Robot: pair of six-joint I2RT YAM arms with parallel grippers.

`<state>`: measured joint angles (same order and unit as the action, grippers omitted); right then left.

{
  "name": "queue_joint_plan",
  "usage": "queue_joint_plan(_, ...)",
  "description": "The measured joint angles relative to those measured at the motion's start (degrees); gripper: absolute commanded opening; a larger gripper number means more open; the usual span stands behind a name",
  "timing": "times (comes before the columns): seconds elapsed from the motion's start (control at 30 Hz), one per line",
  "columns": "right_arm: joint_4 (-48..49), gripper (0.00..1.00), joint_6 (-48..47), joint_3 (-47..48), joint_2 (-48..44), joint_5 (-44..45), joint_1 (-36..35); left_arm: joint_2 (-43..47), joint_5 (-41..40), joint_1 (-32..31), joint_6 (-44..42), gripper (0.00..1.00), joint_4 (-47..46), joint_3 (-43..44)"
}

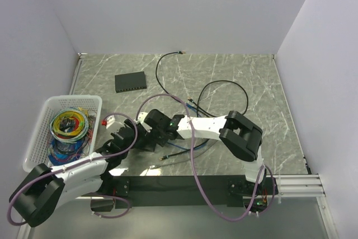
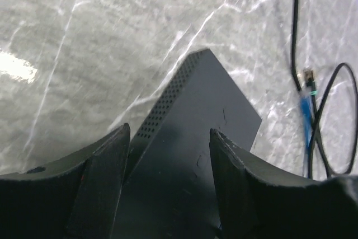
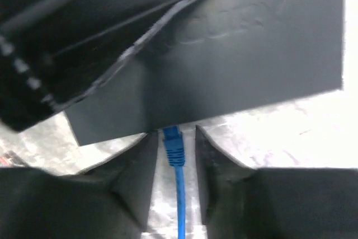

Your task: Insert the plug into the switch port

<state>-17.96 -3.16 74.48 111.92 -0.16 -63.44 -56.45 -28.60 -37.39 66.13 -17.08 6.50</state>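
Top external view: the grey surface (image 1: 257, 76) fills the middle, with a white basket (image 1: 38, 132) at the left edge. At frame centre the left gripper (image 2: 168, 135) is part open at the dark switch (image 2: 207, 104). The right gripper (image 3: 174, 135) is open around the blue plug (image 3: 173, 143), its tip at the switch's edge.

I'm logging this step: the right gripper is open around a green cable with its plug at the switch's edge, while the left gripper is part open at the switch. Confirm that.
Wrong colour: the cable between the right gripper's fingers is blue, not green, as the right wrist view shows. The rest stands: its plug is at the edge of the switch, and the left gripper is part open at the switch.
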Motion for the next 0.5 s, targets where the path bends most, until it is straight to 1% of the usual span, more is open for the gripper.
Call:
queue_joint_plan(0.07, 0.2, 0.52, -0.5, 0.0, 0.0, 1.2, 0.0, 1.4, -0.1, -0.2, 0.1, 0.64, 3.5, 0.8)
queue_joint_plan(0.17, 1.4, 0.58, -0.6, -0.7, -0.5, 2.4, 0.2, 2.7, -0.5, -0.6, 0.9, 0.67, 10.8, 3.1)
queue_joint_plan(0.23, 3.9, 0.59, -0.3, -2.8, -2.3, 2.6, 0.5, 2.8, -0.6, -1.2, 1.2, 0.71, 16.6, 5.6)
queue_joint_plan(0.33, 8.0, 0.61, 0.5, -4.9, -6.1, 2.3, 0.7, 3.4, 0.5, -2.7, 2.0, 0.75, 25.7, 9.3)
queue_joint_plan(0.43, 12.1, 0.61, 1.3, -5.7, -10.8, 2.2, 0.7, 4.2, 1.1, -2.9, 2.1, 0.76, 31.3, 12.3)
queue_joint_plan(0.5, 13.6, 0.61, 2.4, -6.8, -14.8, 2.3, 0.7, 4.7, 1.4, -1.9, 1.7, 0.76, 33.5, 14.3)
